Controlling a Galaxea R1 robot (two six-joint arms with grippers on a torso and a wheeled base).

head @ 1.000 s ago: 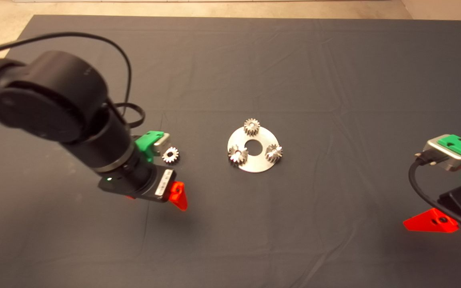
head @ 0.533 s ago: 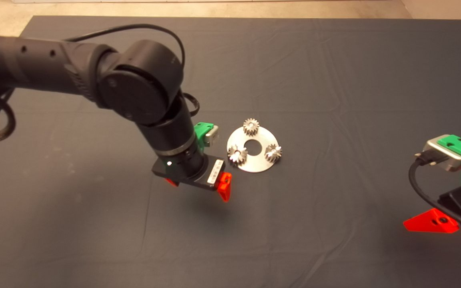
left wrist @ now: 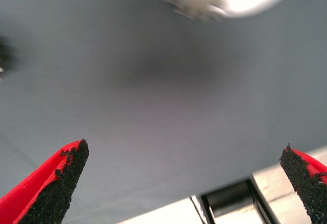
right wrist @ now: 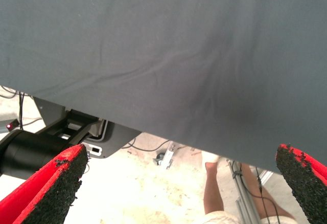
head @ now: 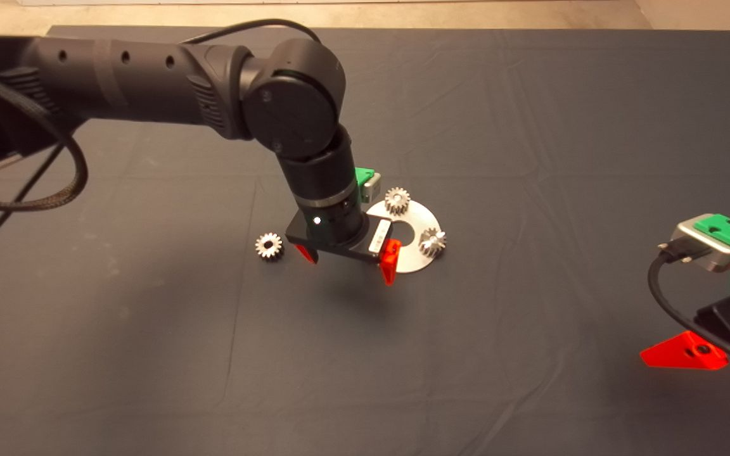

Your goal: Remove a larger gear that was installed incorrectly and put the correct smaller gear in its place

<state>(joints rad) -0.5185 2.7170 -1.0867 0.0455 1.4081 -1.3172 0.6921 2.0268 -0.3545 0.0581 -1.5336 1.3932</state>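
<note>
The left gripper [head: 349, 269] hangs above the mat with its two red fingers wide apart and nothing between them. In the head view it stands over the left edge of the flat round silver plate [head: 417, 261], and it covers the gear that sits on that side.

The left wrist view shows this gear as a blurred, bright silver toothed wheel [left wrist: 196, 1] lying on the shining plate. I take it to be the larger gear, seated on the plate, though the blur hides its hole.

Two small dull grey gears [head: 398, 200] stand on the far and the right part of the plate. The small grey steel gear with short teeth and a dark centre hole [head: 268, 246], the smaller gear, lies alone on the dark mat [head: 530, 126], well apart from the plate on its left.

I judge that the larger gear is hard, stiff and rather heavy for its size, and the polished metal will be slippery. It is flat and low, so the pads should close on opposite teeth across its rim, low and square, and lift straight up.

The right gripper [right wrist: 181, 155] waits at the lower right edge, fingers also apart.
</note>
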